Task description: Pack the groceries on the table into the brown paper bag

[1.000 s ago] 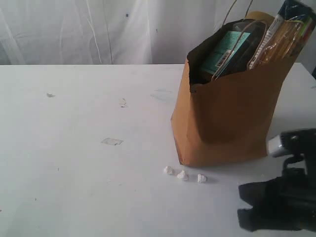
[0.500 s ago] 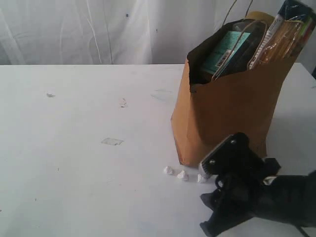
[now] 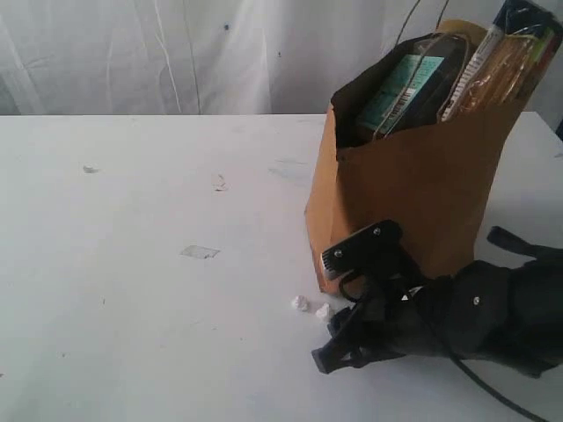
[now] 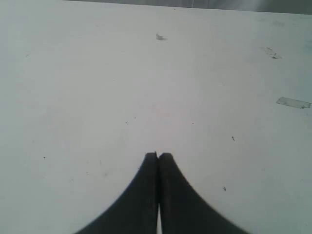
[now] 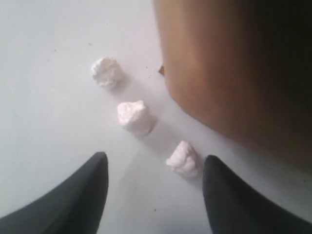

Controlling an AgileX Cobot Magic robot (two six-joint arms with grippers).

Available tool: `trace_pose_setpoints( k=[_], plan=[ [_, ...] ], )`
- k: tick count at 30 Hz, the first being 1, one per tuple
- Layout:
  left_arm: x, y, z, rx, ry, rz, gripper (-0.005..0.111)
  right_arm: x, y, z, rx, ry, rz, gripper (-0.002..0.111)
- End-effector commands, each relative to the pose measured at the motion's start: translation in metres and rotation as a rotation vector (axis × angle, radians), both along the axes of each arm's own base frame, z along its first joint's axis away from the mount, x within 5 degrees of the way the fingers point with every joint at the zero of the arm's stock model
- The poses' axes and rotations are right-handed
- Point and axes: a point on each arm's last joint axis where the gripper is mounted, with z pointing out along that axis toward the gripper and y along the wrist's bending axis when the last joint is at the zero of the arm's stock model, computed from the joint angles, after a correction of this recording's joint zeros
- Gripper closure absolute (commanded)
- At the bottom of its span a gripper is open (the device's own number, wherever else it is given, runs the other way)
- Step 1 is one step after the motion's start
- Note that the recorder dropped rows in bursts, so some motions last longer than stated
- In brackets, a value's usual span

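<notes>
The brown paper bag (image 3: 413,202) stands on the white table (image 3: 141,264) at the right. A teal-labelled jar (image 3: 400,88) and the spaghetti packet (image 3: 501,57) stick out of its top; a tan round-topped item shows behind them. My right gripper (image 5: 155,163) is open, low over the table beside the bag's wall (image 5: 234,63), with one white crumb (image 5: 183,159) between its fingers near one tip. In the exterior view that arm (image 3: 413,308) lies in front of the bag. My left gripper (image 4: 158,156) is shut and empty over bare table; it does not show in the exterior view.
Three tiny white crumbs lie in a row by the bag's foot; two others (image 5: 134,117) (image 5: 107,71) are beyond the fingertips. A small clear tape piece (image 3: 200,252) and scuffs (image 3: 219,184) mark the tabletop. A white curtain (image 3: 176,53) hangs behind.
My right arm has swung in from the lower right edge to the left along the bag's front, and now covers the rightmost crumb in the exterior view. The bag and its contents have stayed put.
</notes>
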Motion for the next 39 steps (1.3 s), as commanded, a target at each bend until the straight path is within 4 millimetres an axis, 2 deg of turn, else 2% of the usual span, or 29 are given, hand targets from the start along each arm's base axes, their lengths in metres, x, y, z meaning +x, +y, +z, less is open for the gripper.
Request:
trace_pose_setpoints(
  k=[1, 13, 16, 23, 24, 28, 33, 39],
  plan=[
    [0.0, 0.0, 0.0, -0.006, -0.007, 0.005, 0.107, 0.01, 0.005, 0.0, 0.021, -0.021, -0.051, 0.054],
    [0.0, 0.0, 0.0, -0.006, -0.007, 0.005, 0.107, 0.013, 0.005, -0.018, 0.004, 0.02, -0.108, 0.055],
    [0.0, 0.0, 0.0, -0.006, -0.007, 0.005, 0.107, 0.013, 0.005, -0.022, -0.001, 0.031, -0.111, 0.067],
    [0.0, 0.0, 0.0, -0.006, -0.007, 0.005, 0.107, 0.004, 0.007, -0.026, 0.007, 0.138, -0.074, 0.108],
    [0.0, 0.0, 0.0, -0.006, -0.007, 0.005, 0.107, 0.002, 0.008, -0.025, 0.014, 0.158, -0.066, 0.108],
    [0.0, 0.0, 0.0, -0.006, -0.007, 0.005, 0.107, -0.005, 0.01, -0.011, 0.077, 0.205, -0.065, 0.108],
    [0.0, 0.0, 0.0, -0.006, -0.007, 0.005, 0.107, -0.024, 0.008, 0.025, 0.176, 0.234, 0.009, 0.108],
    [0.0, 0.0, 0.0, -0.006, -0.007, 0.005, 0.107, -0.05, -0.013, 0.075, 0.323, 0.072, 0.017, 0.108]
  ],
)
